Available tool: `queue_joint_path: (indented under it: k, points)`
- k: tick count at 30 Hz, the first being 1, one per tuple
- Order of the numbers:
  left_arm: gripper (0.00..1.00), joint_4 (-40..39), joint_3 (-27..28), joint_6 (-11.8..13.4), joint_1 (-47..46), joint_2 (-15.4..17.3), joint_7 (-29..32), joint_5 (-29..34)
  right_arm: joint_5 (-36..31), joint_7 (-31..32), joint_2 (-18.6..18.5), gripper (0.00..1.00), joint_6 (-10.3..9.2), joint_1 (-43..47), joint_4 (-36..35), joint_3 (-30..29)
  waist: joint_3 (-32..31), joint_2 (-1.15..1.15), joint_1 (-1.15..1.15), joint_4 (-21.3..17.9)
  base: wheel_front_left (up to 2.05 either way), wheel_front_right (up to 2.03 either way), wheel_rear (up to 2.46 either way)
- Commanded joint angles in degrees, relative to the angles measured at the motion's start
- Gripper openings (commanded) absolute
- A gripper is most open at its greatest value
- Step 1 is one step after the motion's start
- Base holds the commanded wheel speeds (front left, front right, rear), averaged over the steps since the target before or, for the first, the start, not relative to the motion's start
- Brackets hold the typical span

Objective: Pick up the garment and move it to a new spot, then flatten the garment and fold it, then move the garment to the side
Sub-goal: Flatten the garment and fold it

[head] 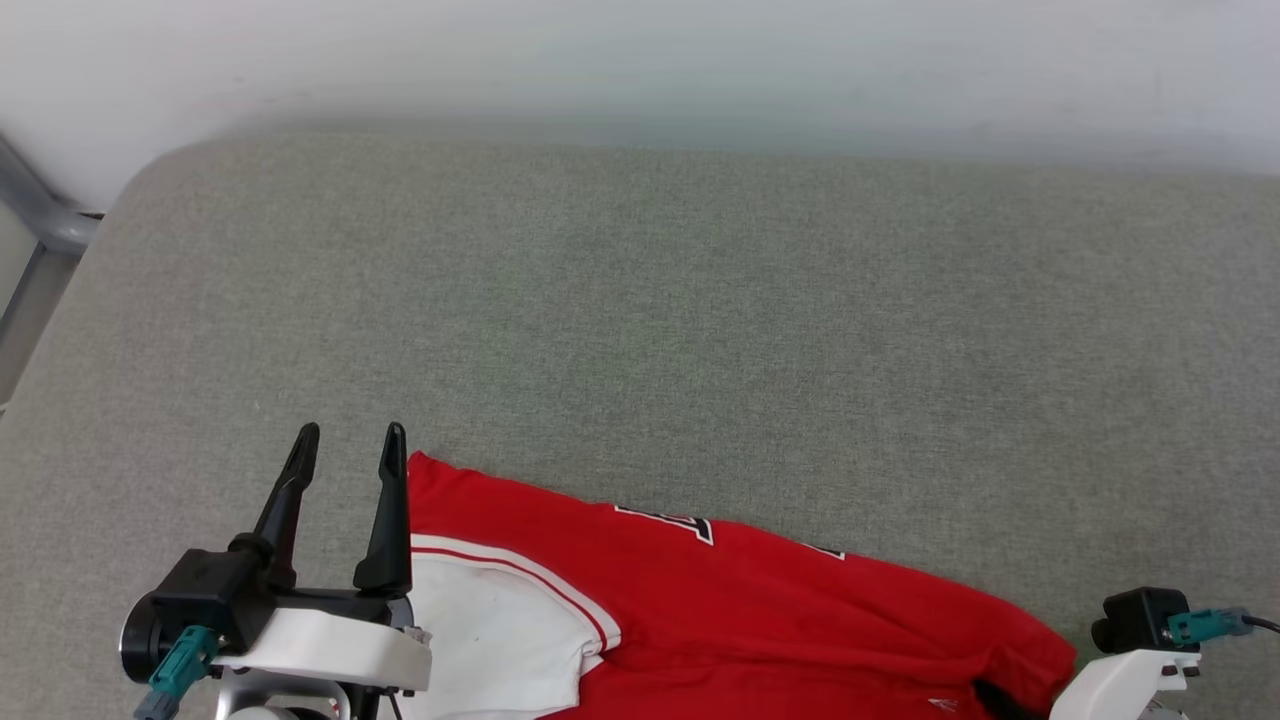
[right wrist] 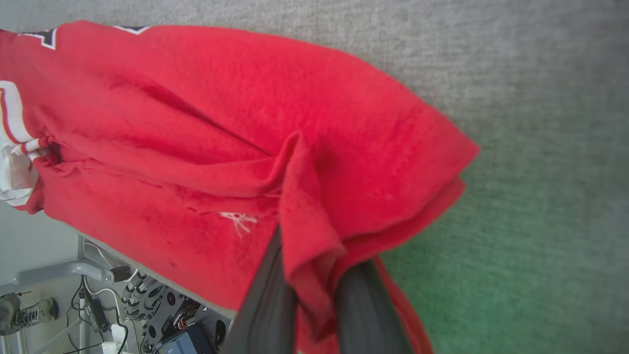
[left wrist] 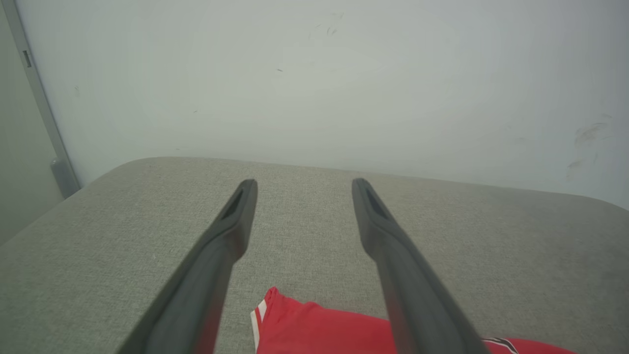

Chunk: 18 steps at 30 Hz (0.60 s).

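Grey upholstered surface carried the garment, bunched at the near edge. Next, we judged, left should grab the left corner, then both arms lift level w/o dragging. Left gripper was spread & empty, just beside that corner. Right gripper pinched a red fold.

Nothing legible from here: the garment shows only the tips of black, white-outlined characters along its far fold, too cut off to read.
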Motion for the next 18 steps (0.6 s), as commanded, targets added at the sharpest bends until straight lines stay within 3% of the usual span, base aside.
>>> queue_joint_path:
  k: [1, 10, 18]
  points:
    - [1.0, 0.2, 0.2, -0.2, -0.1, -0.2, -0.3, 0.2, 0.2, 0.4, 0.7, 0.0, -0.04, 0.8, 1.8, 1.3, -0.4, 0.0, 0.0, -0.2, 0.0, 0.0, 0.0]
    - [1.0, 1.2, 1.1, -0.6, 1.9, -0.8, -0.3, 1.2, 1.1, -2.0, -2.6, 0.0, -0.04, -1.7, -2.7, 0.2, -3.7, 0.0, 0.0, -2.0, 0.0, 0.0, 0.0]
    - [1.0, 0.9, 1.3, -0.2, 3.1, -0.6, -0.3, 2.1, 0.4, 1.7, -5.4, 0.0, -0.05, -0.6, -2.7, -9.7, -5.1, 0.0, 0.0, -3.3, 0.0, 0.0, 0.0]
